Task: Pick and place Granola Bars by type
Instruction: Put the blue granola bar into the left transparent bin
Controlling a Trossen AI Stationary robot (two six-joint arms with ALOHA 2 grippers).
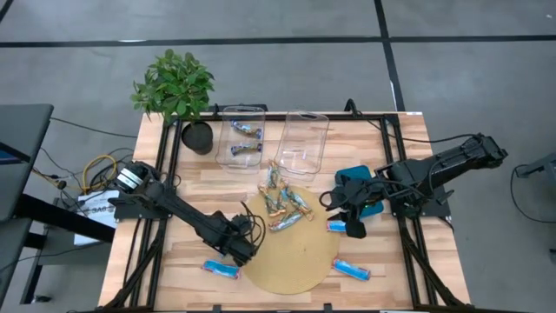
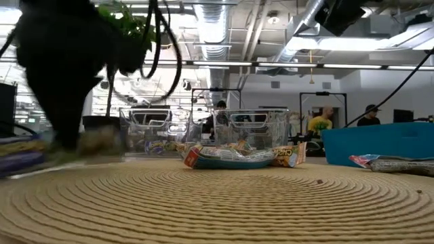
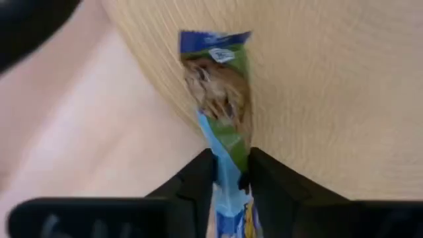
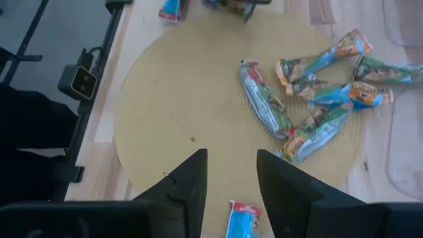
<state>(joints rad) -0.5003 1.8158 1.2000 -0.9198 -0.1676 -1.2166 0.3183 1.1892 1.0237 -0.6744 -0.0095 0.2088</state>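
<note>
We count two clear bins [image 1: 241, 135] at the back of the surface [image 1: 382, 283]; one holds two bars. A pile of about six granola bars [image 1: 283, 202] lies on one round woven mat [image 1: 287, 256]. Three blue bars [image 1: 351, 269] lie apart. There is one teal tray [image 1: 360, 189] and one potted plant [image 1: 176, 87].

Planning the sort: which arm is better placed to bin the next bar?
Left. The left gripper is already shut on a blue bar at the round mat's edge, so it likely only needs to lift and carry. The right gripper hangs mostly closed above the mat, holding nothing.
</note>
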